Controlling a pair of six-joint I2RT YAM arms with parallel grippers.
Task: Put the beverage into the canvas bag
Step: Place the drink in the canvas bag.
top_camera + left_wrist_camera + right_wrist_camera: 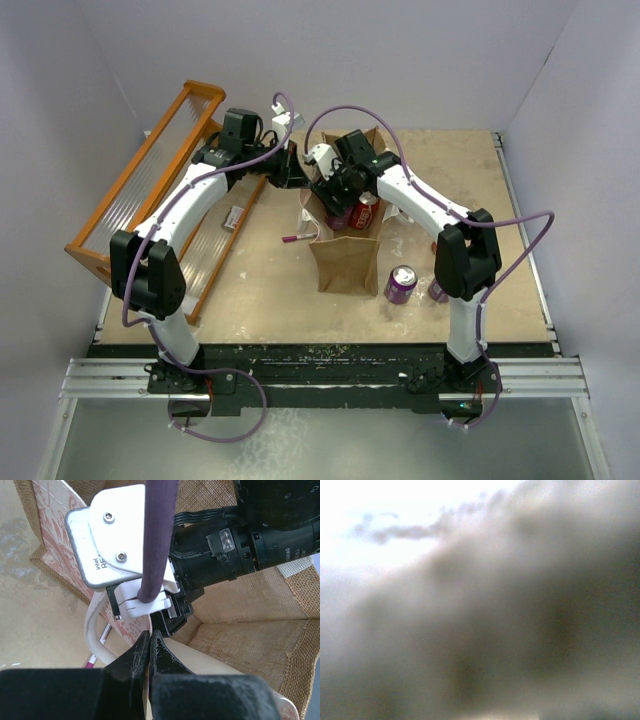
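Note:
The tan canvas bag (345, 262) stands open in the middle of the table. My left gripper (299, 181) is at its left rim. In the left wrist view its jaws (150, 641) are pressed together on the edge of the bag wall (235, 605), beside a white loop handle (97, 630). My right gripper (338, 200) reaches down into the bag's mouth, its fingers hidden. A red can (366, 211) shows inside the bag beside it. The right wrist view is a grey blur. A purple can (401, 284) stands on the table right of the bag.
An orange slatted rack (150, 190) lies at the left under my left arm. A second purple can (437, 291) stands half hidden behind my right arm. A pink pen (295, 239) lies left of the bag. My right wrist's camera housing (115, 540) shows in the left wrist view.

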